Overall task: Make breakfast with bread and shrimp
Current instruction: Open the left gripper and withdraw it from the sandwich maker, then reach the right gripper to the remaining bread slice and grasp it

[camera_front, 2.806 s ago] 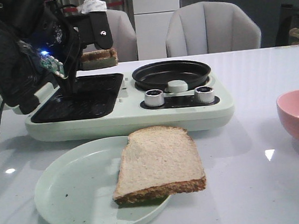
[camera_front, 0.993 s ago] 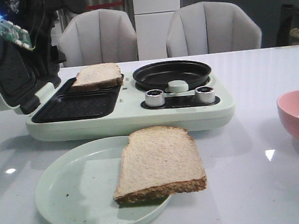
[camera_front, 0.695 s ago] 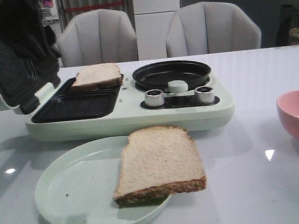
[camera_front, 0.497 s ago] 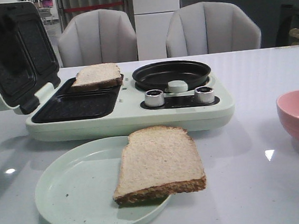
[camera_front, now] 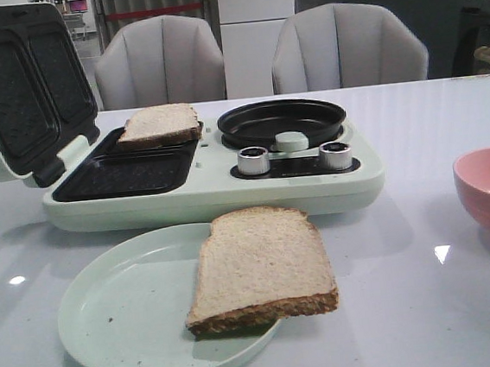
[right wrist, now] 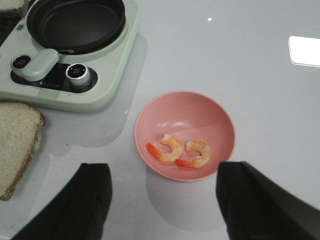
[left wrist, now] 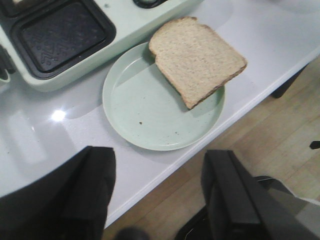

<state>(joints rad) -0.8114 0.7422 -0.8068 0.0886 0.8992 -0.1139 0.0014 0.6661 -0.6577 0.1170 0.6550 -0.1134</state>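
Soft, light bread (left wrist: 197,57) overhanging the green plate (left wrist: 145,122) should bend if pinched, so I would take its crust edge with my empty, parted left gripper (left wrist: 157,192), while two slippery shrimp (right wrist: 180,151) lie in the pink bowl (right wrist: 220,117) below my wider open right gripper (right wrist: 165,200).

Left hand (left wrist: 157,192) part open — right hand (right wrist: 162,202) spread wide, both empty.
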